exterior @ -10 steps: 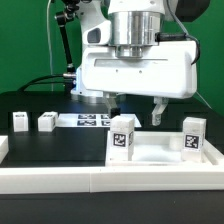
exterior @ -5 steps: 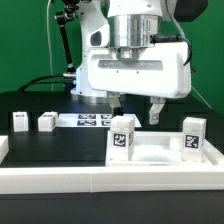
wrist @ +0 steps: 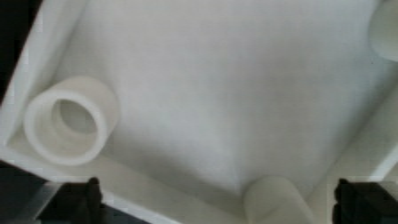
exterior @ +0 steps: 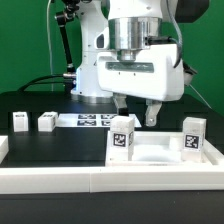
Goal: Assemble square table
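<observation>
The white square tabletop (exterior: pixel 160 151) lies at the exterior view's front right. Two tagged white legs (exterior: pixel 122 137) (exterior: pixel 193 135) stand upright at it. Two more small legs (exterior: pixel 20 121) (exterior: pixel 46 121) sit on the black table at the exterior view's left. My gripper (exterior: pixel 135 109) hangs open just above the tabletop's far side, holding nothing. In the wrist view the tabletop (wrist: pixel 231 90) fills the frame, with one round socket (wrist: pixel 68 125) to one side. A second socket (wrist: pixel 285 195) lies between my dark fingertips (wrist: pixel 80 200), gripper (wrist: pixel 221 204).
The marker board (exterior: pixel 90 120) lies flat on the table behind the tabletop. A long low white border wall (exterior: pixel 60 178) runs along the front edge. The arm's base and cables (exterior: pixel 62 60) stand at the back, in front of a green backdrop.
The hand has turned about its vertical axis and shifted slightly, staying above the tabletop. The jaws stay open. No part has moved.
</observation>
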`<state>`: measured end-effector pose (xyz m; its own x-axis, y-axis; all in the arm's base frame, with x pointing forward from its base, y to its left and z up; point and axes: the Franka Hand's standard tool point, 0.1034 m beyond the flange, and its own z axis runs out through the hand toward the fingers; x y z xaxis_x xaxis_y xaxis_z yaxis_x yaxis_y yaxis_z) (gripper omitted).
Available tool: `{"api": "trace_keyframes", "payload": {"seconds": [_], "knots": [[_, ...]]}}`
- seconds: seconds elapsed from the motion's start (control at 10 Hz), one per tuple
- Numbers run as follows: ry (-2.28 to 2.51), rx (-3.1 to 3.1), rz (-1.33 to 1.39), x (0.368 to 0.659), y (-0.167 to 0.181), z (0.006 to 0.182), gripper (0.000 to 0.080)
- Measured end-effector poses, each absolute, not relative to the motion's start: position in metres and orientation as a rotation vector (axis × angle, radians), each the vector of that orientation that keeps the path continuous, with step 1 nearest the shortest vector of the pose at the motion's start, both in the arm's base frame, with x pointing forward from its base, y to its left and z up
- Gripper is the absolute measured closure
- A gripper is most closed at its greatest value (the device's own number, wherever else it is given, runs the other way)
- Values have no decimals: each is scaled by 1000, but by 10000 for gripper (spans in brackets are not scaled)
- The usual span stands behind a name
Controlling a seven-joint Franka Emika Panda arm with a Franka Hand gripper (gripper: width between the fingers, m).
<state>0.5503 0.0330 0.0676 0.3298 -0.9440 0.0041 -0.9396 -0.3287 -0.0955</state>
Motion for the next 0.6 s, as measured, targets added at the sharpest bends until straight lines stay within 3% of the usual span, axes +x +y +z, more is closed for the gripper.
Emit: {"api": "trace_keyframes", "payload": {"seconds": [0.6], "knots": [[2194,-2099,-30,542,50,61,150]]}}
